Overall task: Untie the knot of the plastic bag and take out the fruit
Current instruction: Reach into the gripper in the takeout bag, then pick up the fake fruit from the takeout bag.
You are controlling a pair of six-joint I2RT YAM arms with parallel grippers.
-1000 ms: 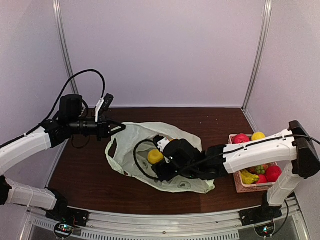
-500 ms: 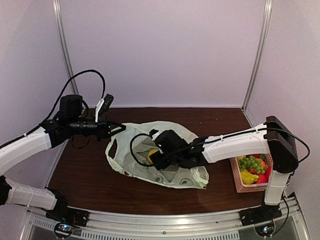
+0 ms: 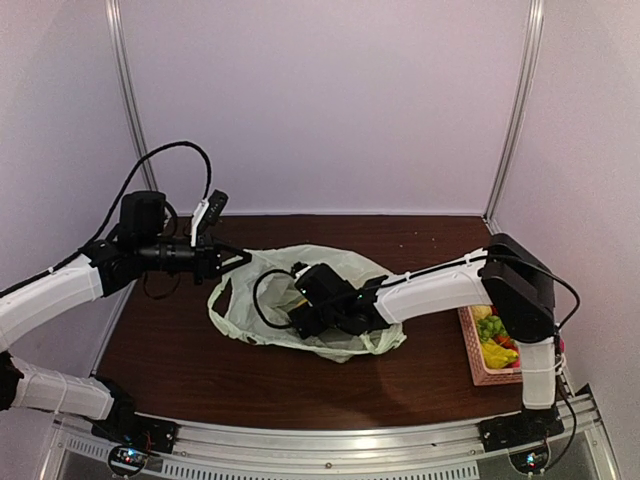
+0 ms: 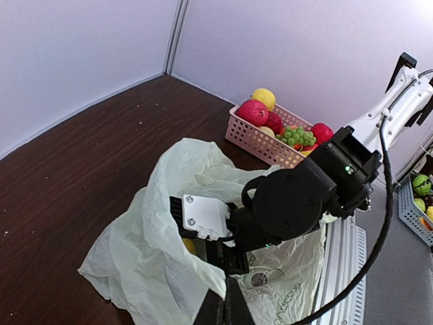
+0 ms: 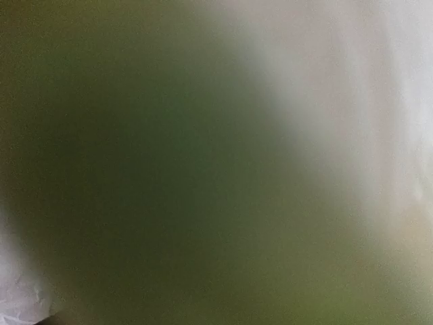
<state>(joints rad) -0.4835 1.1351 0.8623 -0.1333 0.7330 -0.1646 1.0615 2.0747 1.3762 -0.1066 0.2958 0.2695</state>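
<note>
Left hand [image 3: 238, 258] is pinching the thin pale green plastic bag [image 3: 335, 262] by its rim; right hand [image 3: 297, 305] is sitting inside it, wide open.

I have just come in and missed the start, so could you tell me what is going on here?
The left fingers pinch an edge of the plastic bag, holding it up off the table. The right fingers reach into its open mouth, where a yellow fruit shows; they are wide open. The pink basket at the right already holds several fruits.
</note>
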